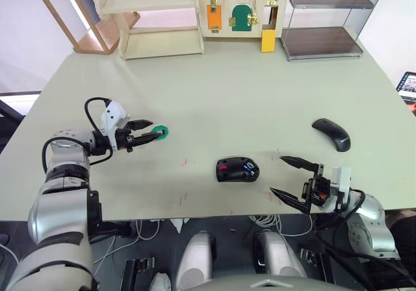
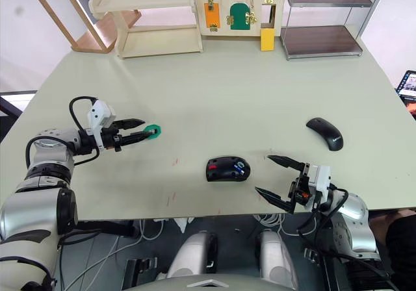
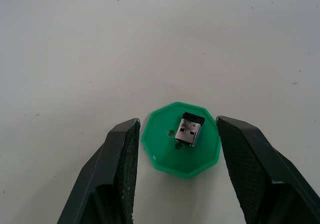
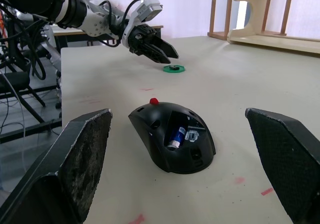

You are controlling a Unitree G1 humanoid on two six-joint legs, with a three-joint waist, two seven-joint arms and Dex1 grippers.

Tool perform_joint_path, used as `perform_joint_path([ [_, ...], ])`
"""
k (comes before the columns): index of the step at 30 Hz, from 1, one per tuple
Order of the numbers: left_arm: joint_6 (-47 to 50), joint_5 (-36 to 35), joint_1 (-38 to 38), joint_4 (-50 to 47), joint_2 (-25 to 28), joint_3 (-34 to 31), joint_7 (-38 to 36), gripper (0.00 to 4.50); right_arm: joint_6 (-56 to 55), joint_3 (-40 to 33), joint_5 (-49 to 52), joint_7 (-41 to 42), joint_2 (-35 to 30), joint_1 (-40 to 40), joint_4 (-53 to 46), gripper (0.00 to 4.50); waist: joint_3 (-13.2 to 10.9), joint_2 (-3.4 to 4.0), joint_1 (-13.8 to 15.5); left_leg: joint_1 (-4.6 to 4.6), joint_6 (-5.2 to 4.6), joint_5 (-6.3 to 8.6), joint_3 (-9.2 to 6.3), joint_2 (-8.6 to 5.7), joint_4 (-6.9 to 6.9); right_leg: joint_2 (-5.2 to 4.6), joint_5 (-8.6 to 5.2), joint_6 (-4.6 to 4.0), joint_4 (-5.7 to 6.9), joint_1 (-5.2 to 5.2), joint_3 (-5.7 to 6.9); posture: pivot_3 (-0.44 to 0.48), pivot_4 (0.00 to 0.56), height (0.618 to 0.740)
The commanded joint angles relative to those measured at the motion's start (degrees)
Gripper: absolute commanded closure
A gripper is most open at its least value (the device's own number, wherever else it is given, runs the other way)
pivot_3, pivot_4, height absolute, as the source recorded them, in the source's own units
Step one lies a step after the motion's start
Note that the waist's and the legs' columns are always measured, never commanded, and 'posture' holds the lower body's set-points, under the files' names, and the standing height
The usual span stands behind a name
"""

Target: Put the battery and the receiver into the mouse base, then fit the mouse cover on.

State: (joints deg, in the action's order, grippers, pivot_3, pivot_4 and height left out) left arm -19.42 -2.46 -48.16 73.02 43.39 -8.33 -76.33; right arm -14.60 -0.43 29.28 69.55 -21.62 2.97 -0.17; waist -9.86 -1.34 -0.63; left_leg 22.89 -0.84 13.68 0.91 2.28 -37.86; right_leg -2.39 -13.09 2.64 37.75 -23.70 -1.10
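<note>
The black mouse base (image 1: 237, 169) lies near the table's front edge, its red patch toward my left. The blue battery (image 4: 176, 135) sits in its open compartment. On a flat green disc (image 1: 160, 132) left of the base rests the receiver (image 3: 190, 129), a small stub with a metal plug. My left gripper (image 1: 151, 131) is open just above the table, and its fingers (image 3: 120, 159) flank the disc without touching the receiver. To the right of the base, my right gripper (image 1: 276, 173) is wide open and holds nothing. The mouse cover (image 1: 331, 134) lies farther back on the right.
Along the table's far edge stand a wooden shelf (image 1: 153, 18), a latch board (image 1: 240, 15) and a metal rack (image 1: 325, 21). A wooden stool (image 1: 84, 25) leans behind the far left corner. The front table edge runs close to the right gripper.
</note>
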Motion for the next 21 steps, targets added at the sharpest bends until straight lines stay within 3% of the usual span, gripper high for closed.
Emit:
perform_joint_path([
  [1, -1.15, 0.02, -1.58, -0.31, 0.29, -0.13, 0.44, 1.78, -1.29, -0.26, 0.20, -0.02, -0.22, -0.07, -1.59, 0.00, 0.00, 0.00, 0.01, 0.00, 0.00, 0.00, 0.00, 0.00, 0.00, 0.00, 0.00, 0.00, 0.00, 0.00, 0.00, 0.000, 0.150, 0.740],
  [4, -0.59, -0.17, -1.75, -0.18, 0.18, -0.30, -0.16, 1.78, -1.34, -0.27, 0.12, -0.19, -0.20, -0.02, -1.65, 0.00, 0.00, 0.00, 0.00, 0.00, 0.00, 0.00, 0.00, 0.00, 0.00, 0.00, 0.00, 0.00, 0.00, 0.00, 0.00, 0.000, 0.150, 0.740],
  [5, -0.62, -0.14, -1.78, -0.16, 0.16, -0.30, -0.09, 2.01, -1.38, -0.28, 0.09, -0.25, -0.20, 0.01, -1.65, 0.00, 0.00, 0.00, -0.01, 0.00, 0.00, 0.00, 0.00, 0.00, 0.00, 0.00, 0.00, 0.00, 0.00, 0.00, 0.00, 0.000, 0.150, 0.740],
  [12, -0.45, -0.13, -1.95, -0.10, 0.03, -0.33, 0.02, 2.01, -1.58, -0.18, 0.05, -0.57, -0.20, 0.27, -1.77, 0.00, 0.00, 0.00, 0.00, 0.00, 0.00, 0.00, 0.00, 0.00, 0.00, 0.00, 0.00, 0.00, 0.00, 0.00, 0.00, 0.000, 0.150, 0.740],
  [14, -0.67, 0.06, -1.95, -0.09, 0.06, -0.23, 0.50, 2.45, -1.58, -0.17, 0.04, -0.60, -0.21, 0.23, -1.75, 0.00, 0.00, 0.00, -0.01, 0.00, 0.00, 0.00, 0.00, 0.00, 0.00, 0.00, 0.00, 0.00, 0.00, 0.00, 0.00, 0.000, 0.150, 0.740],
  [17, -0.25, -0.11, -1.97, -0.08, 0.04, -0.27, -0.15, 2.45, -1.64, -0.15, -0.04, -0.65, -0.21, 0.17, -1.68, 0.00, 0.00, 0.00, -0.01, 0.00, 0.00, 0.00, 0.00, 0.00, 0.00, 0.00, 0.00, 0.00, 0.00, 0.00, 0.00, 0.000, 0.150, 0.740],
  [19, -0.38, -0.03, -1.91, -0.10, 0.07, -0.21, -0.14, 2.95, -1.67, -0.10, -0.07, -0.68, -0.17, 0.15, -1.70, 0.00, 0.00, 0.00, 0.00, 0.00, 0.00, 0.00, 0.00, 0.00, 0.00, 0.00, 0.01, -0.01, 0.01, 0.00, 0.00, 0.000, 0.150, 0.740],
  [21, -0.69, 0.24, -1.75, -0.17, 0.13, -0.01, 0.10, 2.95, -1.68, -0.06, -0.10, -0.66, -0.14, 0.17, -1.71, 0.00, 0.00, 0.00, 0.00, 0.00, 0.00, 0.00, 0.00, 0.00, 0.00, 0.00, 0.01, -0.01, 0.01, 0.00, 0.00, 0.000, 0.150, 0.740],
])
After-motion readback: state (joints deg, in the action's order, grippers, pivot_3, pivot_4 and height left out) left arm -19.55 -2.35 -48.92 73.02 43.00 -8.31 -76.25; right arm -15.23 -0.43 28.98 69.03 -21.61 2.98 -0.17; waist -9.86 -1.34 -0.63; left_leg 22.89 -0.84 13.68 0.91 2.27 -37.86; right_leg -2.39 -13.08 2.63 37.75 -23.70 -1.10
